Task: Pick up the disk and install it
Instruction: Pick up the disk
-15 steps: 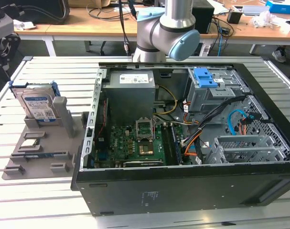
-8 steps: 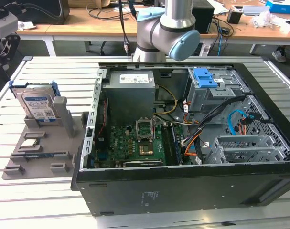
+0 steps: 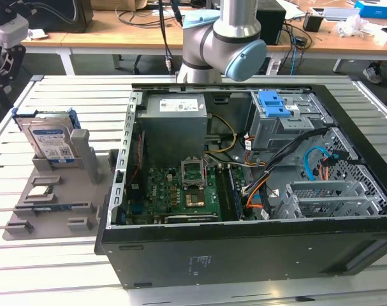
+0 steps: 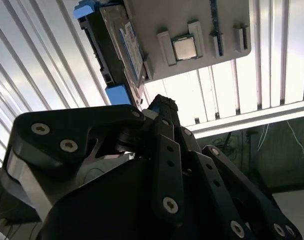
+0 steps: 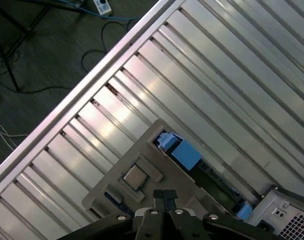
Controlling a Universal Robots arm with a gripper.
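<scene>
Arm: silver-grey cylindrical joints with pale blue round end caps. Gripper in the second wrist view: matte black, built of flat jointed link bars. Silver screws sit at the pivots.

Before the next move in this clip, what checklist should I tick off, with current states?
1. Disk standing upright in gray holder: ok.
2. Gripper open: not ok, fingertips together, holding nothing.
3. Gripper above the holder: ok, per both wrist views.
4. Computer case open on top: ok.
5. Chip apart from disk: ok, it sits in its own slot.
</scene>
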